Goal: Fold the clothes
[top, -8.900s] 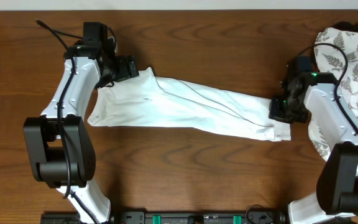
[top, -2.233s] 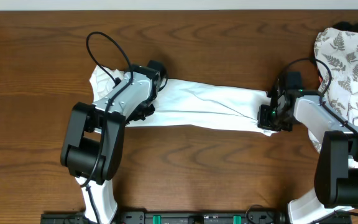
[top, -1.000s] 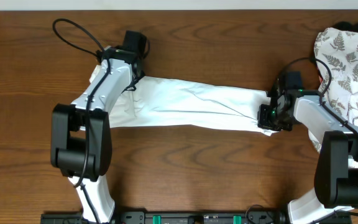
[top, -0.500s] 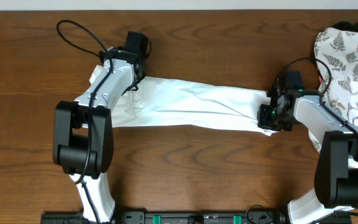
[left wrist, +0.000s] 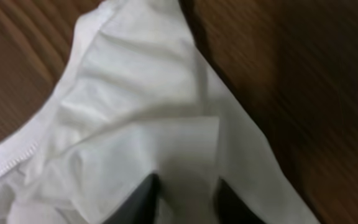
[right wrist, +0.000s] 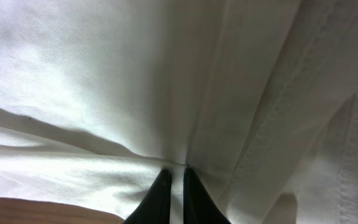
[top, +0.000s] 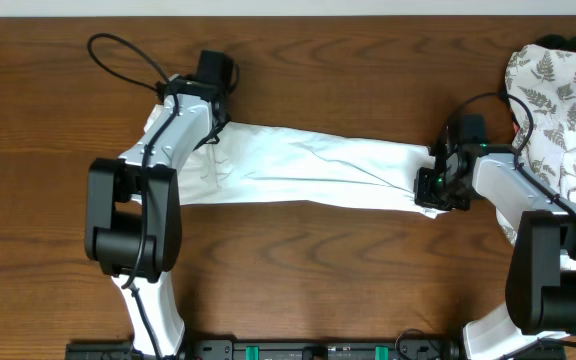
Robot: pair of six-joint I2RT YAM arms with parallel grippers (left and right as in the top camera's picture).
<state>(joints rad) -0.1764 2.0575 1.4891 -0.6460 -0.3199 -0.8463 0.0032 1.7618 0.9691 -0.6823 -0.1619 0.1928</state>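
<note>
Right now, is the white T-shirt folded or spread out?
Folded loosely lengthwise: the T-shirt lies as a long narrow band on the table, layers overlapping and creased.

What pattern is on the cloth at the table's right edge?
Grey fern leaves on white cloth; best in the overhead view.

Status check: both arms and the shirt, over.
Right gripper pinched shut on T-shirt, right end. Left gripper straddling a fold at left end, grip unconfirmed. T-shirt stretched long across table. Fern-print cloth far right, apart.
</note>
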